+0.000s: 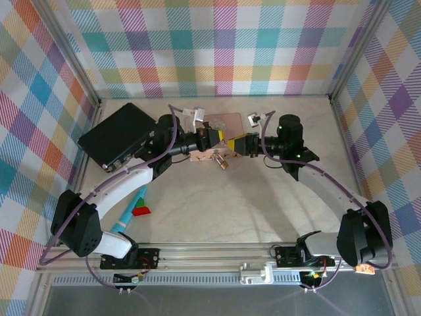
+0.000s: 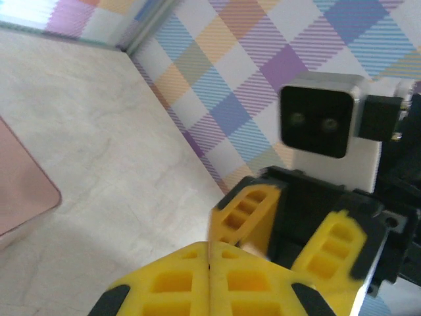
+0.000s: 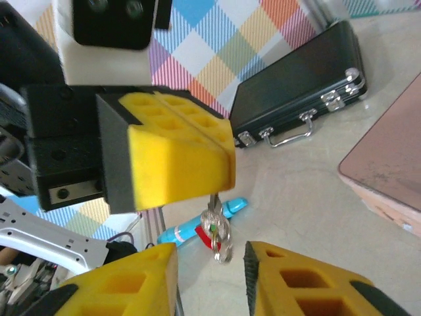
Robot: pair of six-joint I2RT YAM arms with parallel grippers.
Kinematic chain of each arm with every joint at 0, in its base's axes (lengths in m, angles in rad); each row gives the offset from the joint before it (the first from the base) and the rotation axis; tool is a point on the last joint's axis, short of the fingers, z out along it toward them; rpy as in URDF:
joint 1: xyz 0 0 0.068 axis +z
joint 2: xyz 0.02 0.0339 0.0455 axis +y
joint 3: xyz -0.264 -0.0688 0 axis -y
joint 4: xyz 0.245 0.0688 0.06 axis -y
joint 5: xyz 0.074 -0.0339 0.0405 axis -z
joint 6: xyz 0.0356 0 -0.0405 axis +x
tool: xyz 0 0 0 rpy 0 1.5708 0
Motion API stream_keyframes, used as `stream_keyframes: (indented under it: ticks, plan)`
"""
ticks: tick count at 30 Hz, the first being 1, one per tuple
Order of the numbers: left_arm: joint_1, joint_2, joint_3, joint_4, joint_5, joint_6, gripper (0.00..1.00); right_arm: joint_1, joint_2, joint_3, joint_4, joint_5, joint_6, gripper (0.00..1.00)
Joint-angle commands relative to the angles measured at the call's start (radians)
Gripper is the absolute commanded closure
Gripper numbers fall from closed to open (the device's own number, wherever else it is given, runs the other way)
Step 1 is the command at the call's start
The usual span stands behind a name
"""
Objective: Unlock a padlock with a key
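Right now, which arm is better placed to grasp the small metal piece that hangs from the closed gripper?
Probably right. Its open gripper is lined up close to the hanging metal piece, while the left gripper is shut, pinching its top.

Key (image 3: 212,214) beneath left tool (image 3: 227,155); case (image 3: 296,79) behind

Tally on the table (image 1: 263,210): one pink tin (image 1: 227,120); one black case (image 1: 118,135) left of the tin. One teal pen (image 1: 128,216) and one red piece (image 1: 140,211), both nearer than the tin. Two pincers, the left pincer (image 1: 217,140) and the right pincer (image 1: 238,143). One key (image 3: 212,227).
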Motion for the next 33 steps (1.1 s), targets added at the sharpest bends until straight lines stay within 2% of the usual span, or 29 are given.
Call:
stream_keyframes:
  ticks: [1, 4, 14, 22, 27, 33]
  plan:
    - [0.005, -0.042, -0.075, 0.174, -0.069, -0.096, 1.0, -0.029, -0.059, -0.032, 0.045, -0.003, 0.027, 0.64]
    - [-0.008, -0.044, -0.106, 0.249, -0.089, -0.122, 1.0, -0.028, -0.061, -0.058, 0.109, -0.021, 0.079, 0.62]
    - [-0.037, -0.029, -0.131, 0.356, -0.101, -0.17, 1.0, -0.005, 0.022, -0.124, 0.465, -0.014, 0.287, 0.57]
    - [-0.047, -0.026, -0.133, 0.367, -0.112, -0.175, 1.0, 0.031, 0.085, -0.1, 0.52, -0.036, 0.325, 0.58]
    - [-0.05, -0.028, -0.135, 0.37, -0.115, -0.179, 1.0, 0.043, 0.11, -0.094, 0.562, -0.046, 0.354, 0.65]
    - [-0.054, -0.028, -0.14, 0.381, -0.119, -0.187, 1.0, 0.049, 0.117, -0.087, 0.574, -0.045, 0.361, 0.67]
